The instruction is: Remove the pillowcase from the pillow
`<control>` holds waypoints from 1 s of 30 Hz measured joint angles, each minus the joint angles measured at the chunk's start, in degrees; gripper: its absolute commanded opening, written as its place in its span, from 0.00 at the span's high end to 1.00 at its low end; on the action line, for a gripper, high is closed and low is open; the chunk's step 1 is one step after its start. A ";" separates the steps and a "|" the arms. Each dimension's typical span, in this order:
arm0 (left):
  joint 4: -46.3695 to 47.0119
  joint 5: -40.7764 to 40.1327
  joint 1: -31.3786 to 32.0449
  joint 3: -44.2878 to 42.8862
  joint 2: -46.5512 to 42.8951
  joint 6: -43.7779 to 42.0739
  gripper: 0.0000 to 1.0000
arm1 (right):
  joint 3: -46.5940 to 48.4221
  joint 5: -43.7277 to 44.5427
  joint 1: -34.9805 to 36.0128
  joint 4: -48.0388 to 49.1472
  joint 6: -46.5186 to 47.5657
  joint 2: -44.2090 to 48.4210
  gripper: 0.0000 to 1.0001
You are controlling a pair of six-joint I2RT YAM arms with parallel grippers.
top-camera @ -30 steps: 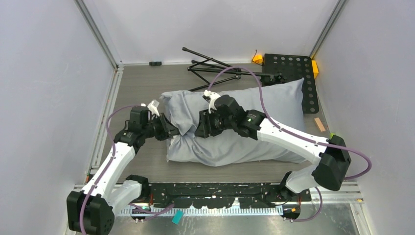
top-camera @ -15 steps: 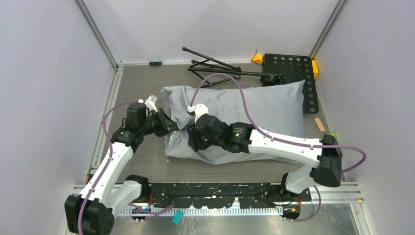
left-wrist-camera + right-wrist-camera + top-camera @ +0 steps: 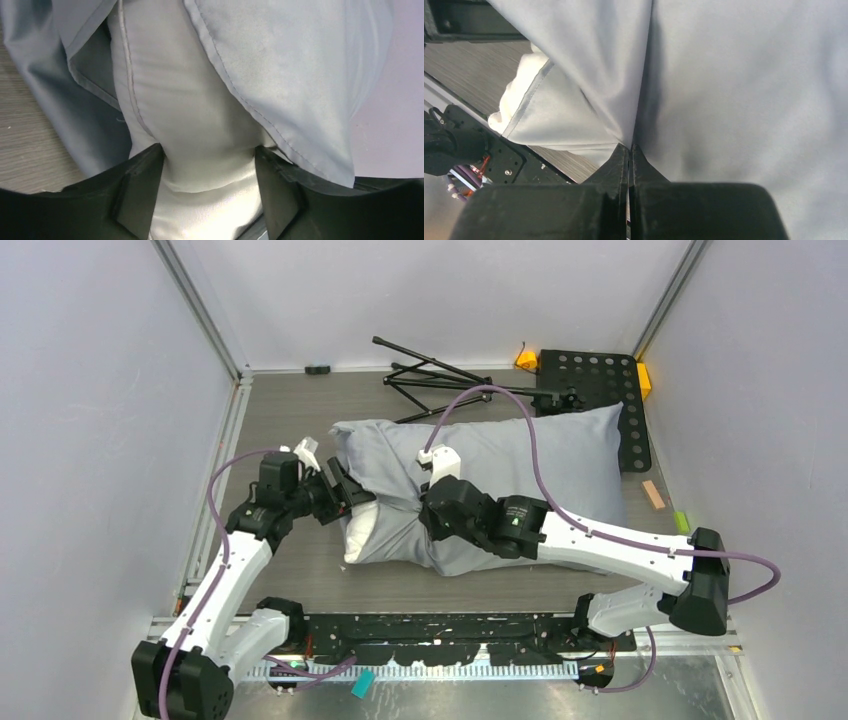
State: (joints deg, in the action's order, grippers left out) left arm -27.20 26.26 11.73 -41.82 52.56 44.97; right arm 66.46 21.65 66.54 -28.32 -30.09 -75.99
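Observation:
The blue-grey pillowcase [image 3: 530, 455] lies across the table, bunched near its left end. The white pillow [image 3: 360, 530] shows bare at the lower left corner. My left gripper [image 3: 350, 495] is at that end. In the left wrist view it [image 3: 209, 165] stands open, the white pillow [image 3: 200, 125] bulging between its fingers and the pillowcase hem [image 3: 280, 65] lying over it. My right gripper [image 3: 422, 508] rests on top of the bunched cloth. In the right wrist view it [image 3: 630, 150] is shut on a fold of pillowcase [image 3: 734, 90], with the pillow corner [image 3: 519, 85] to the left.
A black folded stand [image 3: 440, 375] and a black perforated plate [image 3: 600, 380] lie behind the pillow, with an orange piece [image 3: 526, 358] beside them. A small tan strip [image 3: 653, 493] and a green bit [image 3: 680, 520] sit at the right. Walls close in on three sides.
My right gripper closed on the pillowcase and drew it to the right, baring the pillow's white lower left corner. My left gripper's jaws widened around the pillow.

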 measured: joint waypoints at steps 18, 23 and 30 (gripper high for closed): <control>2.38 6.12 -6.58 7.32 -3.30 3.37 0.19 | -1.92 -0.63 -0.79 -0.63 -0.70 0.48 1.00; 11.28 13.46 -6.62 11.87 -0.52 10.60 0.67 | -1.95 -3.34 -0.79 -0.44 -0.50 0.48 1.00; 17.11 17.64 -6.62 11.13 1.92 13.35 0.99 | -3.54 -13.20 -1.16 4.02 0.31 0.46 1.00</control>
State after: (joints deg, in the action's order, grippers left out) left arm -10.09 43.90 5.10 -30.70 54.48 58.33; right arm 62.92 8.45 65.39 -24.29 -29.78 -75.53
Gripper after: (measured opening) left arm 0.068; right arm 0.017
